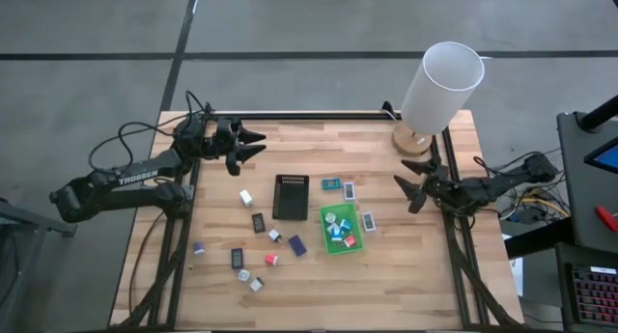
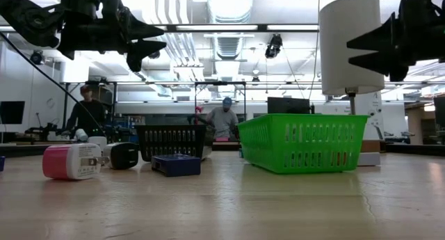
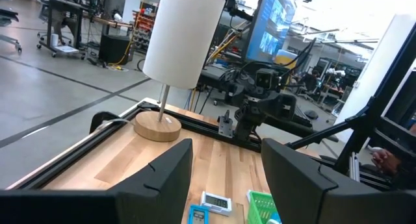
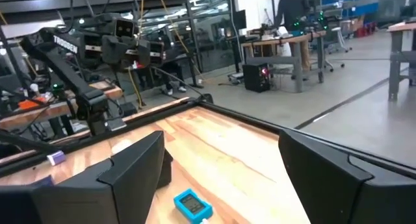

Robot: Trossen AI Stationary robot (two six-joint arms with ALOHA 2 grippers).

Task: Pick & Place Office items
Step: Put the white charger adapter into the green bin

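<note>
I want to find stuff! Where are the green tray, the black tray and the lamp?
green tray [image 1: 353, 224]: high view, on its right rim.
black tray [image 1: 290, 197]: high view, on its ribbed floor.
lamp [image 1: 441, 85]: high view, on its white shade.

Pale wood-plank desk [image 1: 406, 265] w/ light grain, black metal frame round the edges. Bright green mesh plastic tray [image 1: 340, 228], slotted walls; inside it small white, teal & pink-red pieces. Black ribbed rectangular tray [image 1: 290, 197], dark all over. Loose office items on the planks: teal flat packet [image 1: 331, 184], white-framed packet w/ dark face [image 1: 368, 221], dark blue block [image 1: 297, 244], purple-topped block [image 1: 198, 247], pink-red & white charger block [image 2: 68, 161] (low view shows silver prongs). Lamp w/ plain white cylinder shade [image 1: 440, 86] on a light wood round base. Both arms dark, nearly black; left one has white lettering.
</note>
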